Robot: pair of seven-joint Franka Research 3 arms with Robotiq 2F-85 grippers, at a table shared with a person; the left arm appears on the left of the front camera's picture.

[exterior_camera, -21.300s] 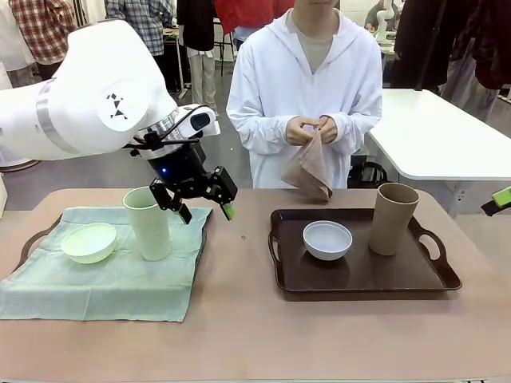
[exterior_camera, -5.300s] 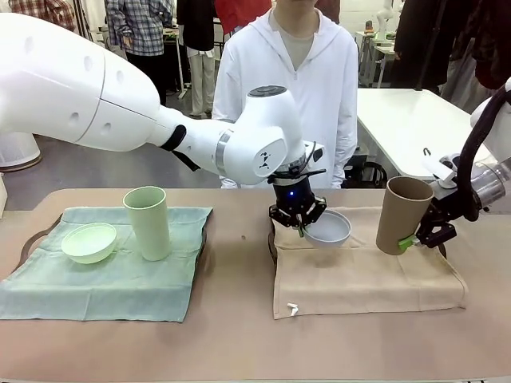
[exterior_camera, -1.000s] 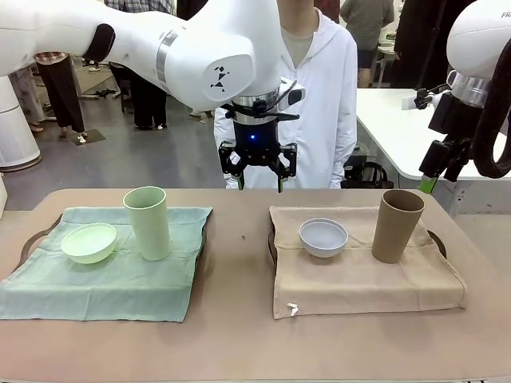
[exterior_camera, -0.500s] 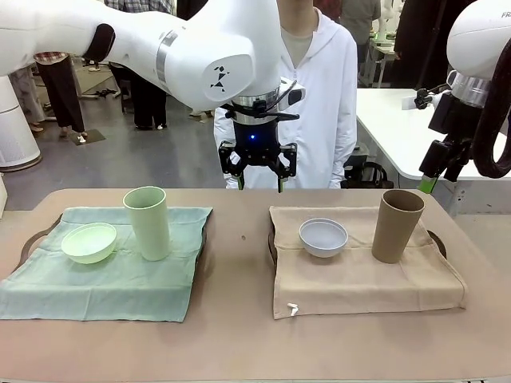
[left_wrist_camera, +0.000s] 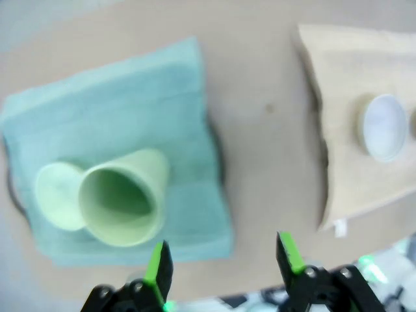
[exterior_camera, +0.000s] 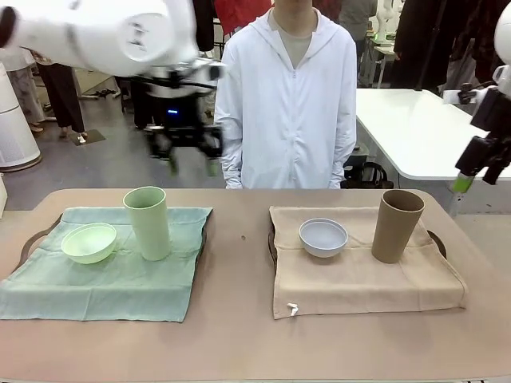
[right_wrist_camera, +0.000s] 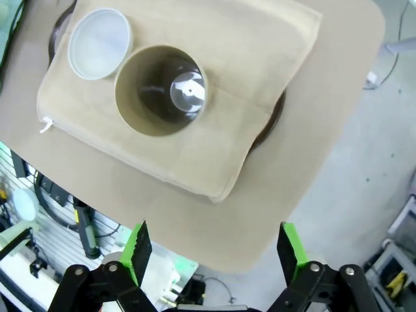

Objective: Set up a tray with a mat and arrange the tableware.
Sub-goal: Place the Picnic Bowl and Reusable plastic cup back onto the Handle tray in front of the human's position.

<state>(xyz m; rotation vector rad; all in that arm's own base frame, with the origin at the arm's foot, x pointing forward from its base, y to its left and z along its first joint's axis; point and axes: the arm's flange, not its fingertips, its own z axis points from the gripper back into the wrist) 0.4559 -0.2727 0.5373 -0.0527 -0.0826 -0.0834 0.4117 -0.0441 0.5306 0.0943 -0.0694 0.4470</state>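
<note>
Front view: left gripper [exterior_camera: 188,153] smeared by motion blur above the pale green cup [exterior_camera: 148,223]; finger outlines indistinct. Right gripper [exterior_camera: 476,163] cut by the right picture edge, its finger spacing unreadable. Tan mat [exterior_camera: 359,265] hides the tray beneath, except dark rim slivers [exterior_camera: 271,239] left of the white bowl [exterior_camera: 323,237] and right of the tan-brown cup. Left wrist view: soft focus throughout; the pale green bowl [left_wrist_camera: 57,195] is partly hidden behind the cup.

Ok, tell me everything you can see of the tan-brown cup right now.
The tan-brown cup is tall, handleless, plain and matte, slightly wider at the rim than at the base. It stands upright and empty on the beige mat over the right-hand tray, toward its far right part. The white bowl sits beside it, apart. From above, its inside bottom shows a glossy highlight. Nothing grips it.
</note>
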